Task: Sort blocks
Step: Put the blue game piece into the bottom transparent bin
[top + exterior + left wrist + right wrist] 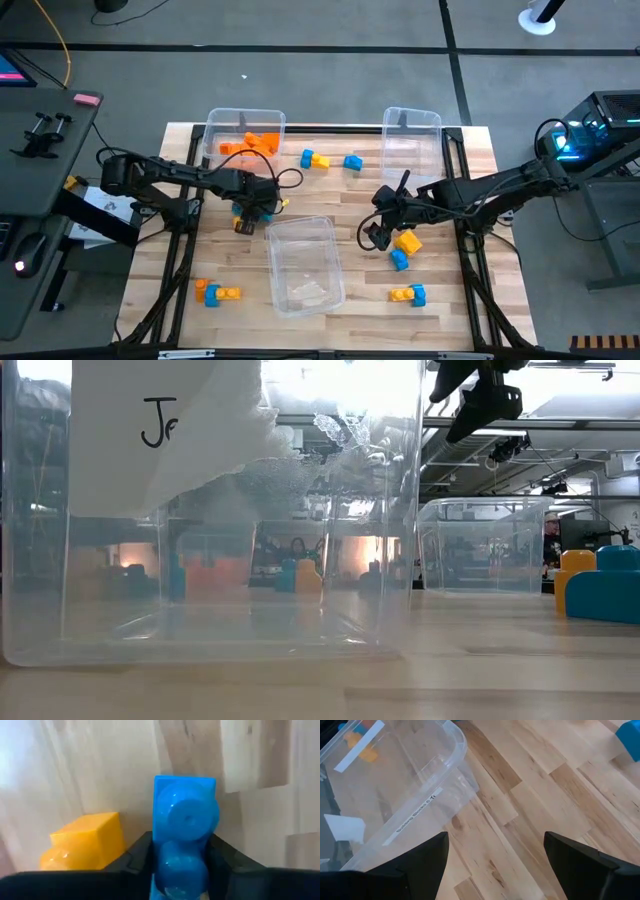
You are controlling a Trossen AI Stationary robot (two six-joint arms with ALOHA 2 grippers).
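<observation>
My left gripper point(250, 207) point(182, 857) is between the far-left bin and the near bin, shut on a blue block point(185, 820). A yellow block point(87, 845) lies right beside it. My right gripper point(375, 232) point(495, 865) is open above bare wood, just left of a yellow and blue cluster point(404, 247) point(598, 585). It also shows at the top of the low view point(480, 400). Orange blocks point(250, 145) lie in the far-left bin. Other loose blocks sit at the far middle point(312, 158) point(352, 162) and near the front edge point(215, 293) point(408, 294). My left gripper pinches the blue block between its two fingers point(140, 852), one on each long side point(162, 845). The studded face points at the wrist camera and the block's far end sticks out past the fingertips. Whether it is off the table, I cannot tell.
Three clear bins stand on the wooden table: far left point(215, 125), far right point(412, 125) and near the middle point(300, 265) point(200, 560) point(395, 795). The near bin lies between the two grippers. Bare wood shows along the table's left and right sides.
</observation>
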